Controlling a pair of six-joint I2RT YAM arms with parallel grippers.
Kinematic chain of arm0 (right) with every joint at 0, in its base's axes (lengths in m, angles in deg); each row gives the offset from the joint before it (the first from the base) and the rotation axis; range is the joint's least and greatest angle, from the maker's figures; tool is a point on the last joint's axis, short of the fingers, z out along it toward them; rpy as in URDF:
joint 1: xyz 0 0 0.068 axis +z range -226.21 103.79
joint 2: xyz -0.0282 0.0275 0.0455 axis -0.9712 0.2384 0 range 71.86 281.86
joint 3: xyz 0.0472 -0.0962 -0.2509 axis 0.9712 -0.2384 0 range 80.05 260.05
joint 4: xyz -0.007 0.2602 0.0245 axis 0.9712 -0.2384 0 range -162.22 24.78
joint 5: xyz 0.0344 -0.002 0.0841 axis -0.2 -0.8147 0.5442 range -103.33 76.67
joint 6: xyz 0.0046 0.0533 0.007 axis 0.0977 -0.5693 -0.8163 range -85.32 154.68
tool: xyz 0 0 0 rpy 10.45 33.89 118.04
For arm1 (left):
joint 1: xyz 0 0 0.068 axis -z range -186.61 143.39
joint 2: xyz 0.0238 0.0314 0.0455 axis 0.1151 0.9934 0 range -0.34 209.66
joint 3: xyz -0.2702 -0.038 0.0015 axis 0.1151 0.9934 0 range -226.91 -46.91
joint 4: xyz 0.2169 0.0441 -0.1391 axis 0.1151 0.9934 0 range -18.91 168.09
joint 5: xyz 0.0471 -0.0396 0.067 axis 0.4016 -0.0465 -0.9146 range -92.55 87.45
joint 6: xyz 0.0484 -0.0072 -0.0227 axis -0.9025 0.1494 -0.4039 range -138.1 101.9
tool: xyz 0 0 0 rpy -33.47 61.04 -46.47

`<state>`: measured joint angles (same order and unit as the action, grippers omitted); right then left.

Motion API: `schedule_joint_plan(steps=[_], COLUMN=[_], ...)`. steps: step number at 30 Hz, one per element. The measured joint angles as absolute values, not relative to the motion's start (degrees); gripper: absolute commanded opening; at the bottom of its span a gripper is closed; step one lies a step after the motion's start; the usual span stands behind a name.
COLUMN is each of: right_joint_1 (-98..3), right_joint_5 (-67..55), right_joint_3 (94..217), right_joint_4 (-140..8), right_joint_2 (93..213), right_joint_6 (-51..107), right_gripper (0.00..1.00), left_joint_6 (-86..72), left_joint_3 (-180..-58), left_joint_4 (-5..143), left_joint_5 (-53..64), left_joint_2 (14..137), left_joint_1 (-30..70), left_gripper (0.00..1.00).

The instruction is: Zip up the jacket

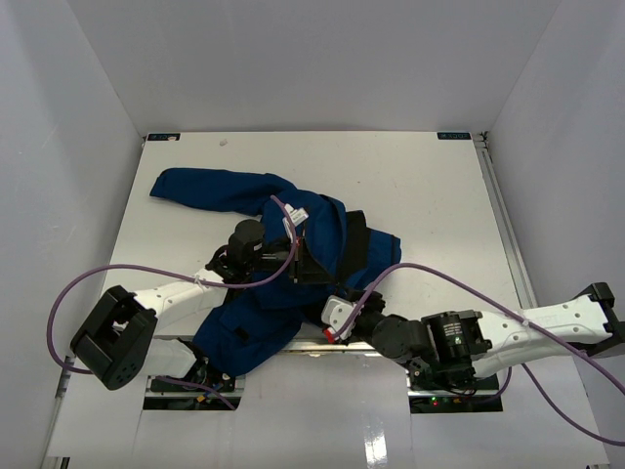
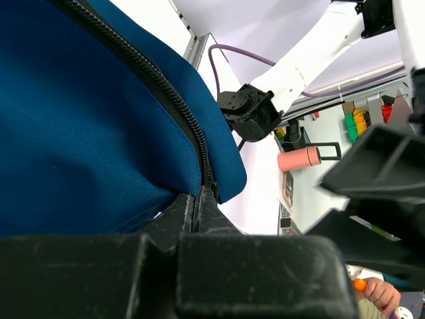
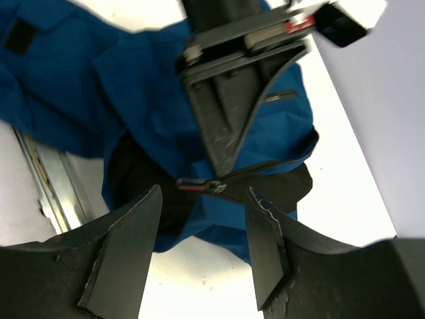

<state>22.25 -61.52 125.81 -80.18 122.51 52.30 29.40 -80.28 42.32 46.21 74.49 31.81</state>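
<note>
You have the jacket (image 1: 262,293) crumpled at mid-frame, zip (image 2: 178,111) apparently not yet joined: left gripper (image 2: 198,201) pinched tight on the zip's end, right gripper (image 3: 204,194) part-open beside it, holding nothing; all zipping remains.

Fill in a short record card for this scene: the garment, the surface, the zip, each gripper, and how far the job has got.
garment: blue jacket, crumpled, black lining showing
surface: white table
zip: black zipper, teeth running down into the left fingers
left gripper: shut, pinching the jacket's zip edge
right gripper: open, jaws apart, aimed at the spot the left gripper holds
progress: front open, not yet zipped
</note>
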Motion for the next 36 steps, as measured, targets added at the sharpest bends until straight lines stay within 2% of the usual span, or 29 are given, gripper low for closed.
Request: schedule_joint_plan(steps=[8,22,36], right_joint_1=[23.76,23.95,23.14], right_joint_5=[-62.97,-65.03,-67.45], right_joint_3=[120.32,119.53,119.53], right_joint_4=[-78.16,-72.57,-71.01], right_joint_2=[125.41,130.1,134.23], right_joint_6=[56.66,61.69,63.61], right_gripper=[0.59,0.58,0.5], left_joint_6=[29.4,29.4,29.36], left_joint_3=[-80.27,-80.25,-80.05], left_joint_4=[42.32,42.34,42.33], left_joint_5=[46.38,46.62,46.91], left_joint_2=[74.51,75.09,75.1], left_joint_1=[31.81,31.81,31.81], left_gripper=[0.0,0.0,0.0])
